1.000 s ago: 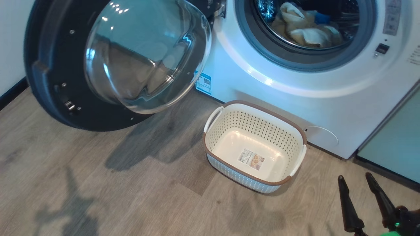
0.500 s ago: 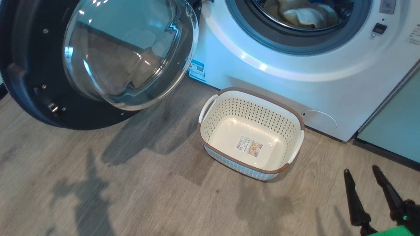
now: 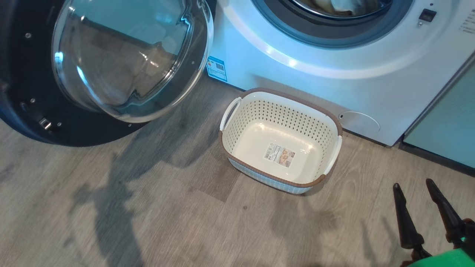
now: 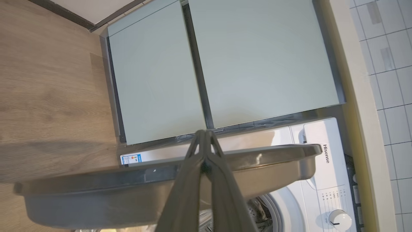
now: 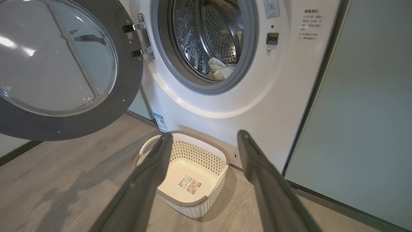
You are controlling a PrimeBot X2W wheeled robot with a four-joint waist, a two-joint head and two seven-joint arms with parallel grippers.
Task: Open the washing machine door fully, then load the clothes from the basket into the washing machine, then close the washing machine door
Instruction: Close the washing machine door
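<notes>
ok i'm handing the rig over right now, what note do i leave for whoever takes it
Tools: left tool is shut and holds nothing. The right tool is open and empty, high above the floor to the right of the basket.
Things: the washing machine door is swung wide open to the left. The basket sits on the floor in front of the washing machine, with just its label inside. The clothes are in the drum.
Done: door opened, clothes loaded.
Left: close the washing machine door.
</notes>
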